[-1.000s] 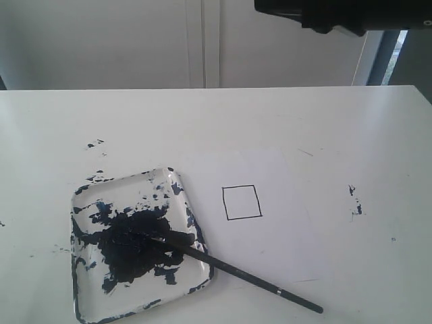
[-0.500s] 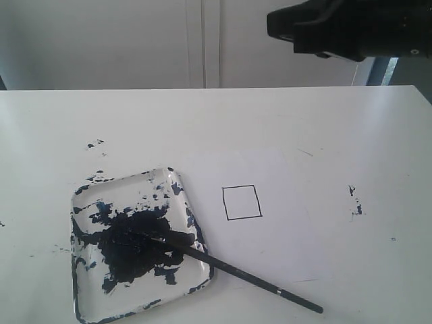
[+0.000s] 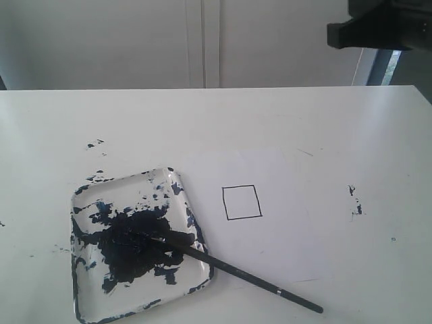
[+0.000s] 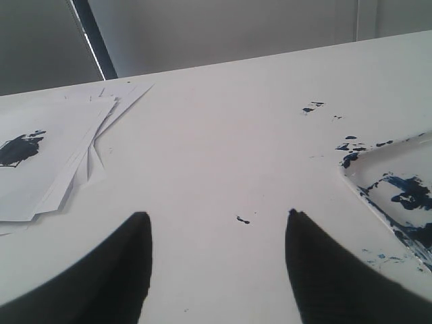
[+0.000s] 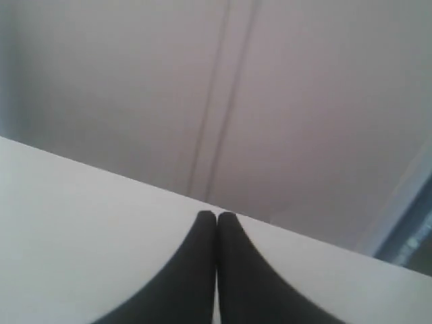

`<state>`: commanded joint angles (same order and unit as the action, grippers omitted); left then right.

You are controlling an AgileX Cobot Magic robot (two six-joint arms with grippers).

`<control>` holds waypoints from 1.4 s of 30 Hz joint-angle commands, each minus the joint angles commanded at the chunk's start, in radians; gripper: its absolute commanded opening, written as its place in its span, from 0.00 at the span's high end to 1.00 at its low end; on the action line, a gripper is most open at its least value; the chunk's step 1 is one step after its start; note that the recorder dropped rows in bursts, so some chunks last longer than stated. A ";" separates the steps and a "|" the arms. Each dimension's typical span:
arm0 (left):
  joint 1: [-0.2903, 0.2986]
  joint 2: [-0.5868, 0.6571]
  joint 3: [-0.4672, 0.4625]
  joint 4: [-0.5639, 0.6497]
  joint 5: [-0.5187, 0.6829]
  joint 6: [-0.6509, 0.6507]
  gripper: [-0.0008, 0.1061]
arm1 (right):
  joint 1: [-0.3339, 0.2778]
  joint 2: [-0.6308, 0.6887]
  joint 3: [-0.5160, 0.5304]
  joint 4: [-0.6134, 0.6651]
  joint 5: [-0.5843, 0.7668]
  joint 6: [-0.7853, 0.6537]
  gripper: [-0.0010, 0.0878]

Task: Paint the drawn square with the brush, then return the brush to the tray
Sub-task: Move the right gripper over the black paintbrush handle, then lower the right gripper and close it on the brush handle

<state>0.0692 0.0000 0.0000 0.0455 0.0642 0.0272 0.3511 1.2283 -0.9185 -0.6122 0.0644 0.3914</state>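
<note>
White tabletop [image 3: 135,121] holds the tray [image 3: 125,187] at the near left, blotched dark blue. The brush [image 3: 236,272] lies with its bristles in the paint, its handle slanting out over the rim. The drawn square [image 3: 241,202] (inside clean white) sits on a paper sheet [image 3: 283,202] beside the tray. The left gripper [image 4: 216,223] hangs low near the tray, jaws apart and empty. The right gripper [image 5: 216,214], raised, has its jaws pressed together on nothing.

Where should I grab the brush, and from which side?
I'd take the long thin black paintbrush on its bare handle beyond the paint-blotched white plastic tray's rim, from above, closing across the shaft: the bristles sit in paint, and the rim props the handle.
</note>
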 joint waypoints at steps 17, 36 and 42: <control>0.000 0.000 0.000 0.000 0.000 0.000 0.41 | 0.195 0.000 -0.040 0.392 0.481 -0.303 0.99; 0.000 0.000 0.000 0.000 0.000 0.000 0.41 | 0.370 0.151 -0.047 1.027 0.597 -0.794 0.99; 0.000 0.000 0.000 0.000 0.000 0.000 0.41 | 0.398 0.216 -0.047 1.023 0.511 -0.794 0.96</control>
<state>0.0692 0.0000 0.0000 0.0455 0.0642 0.0272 0.7495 1.4442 -0.9654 0.4108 0.5754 -0.4030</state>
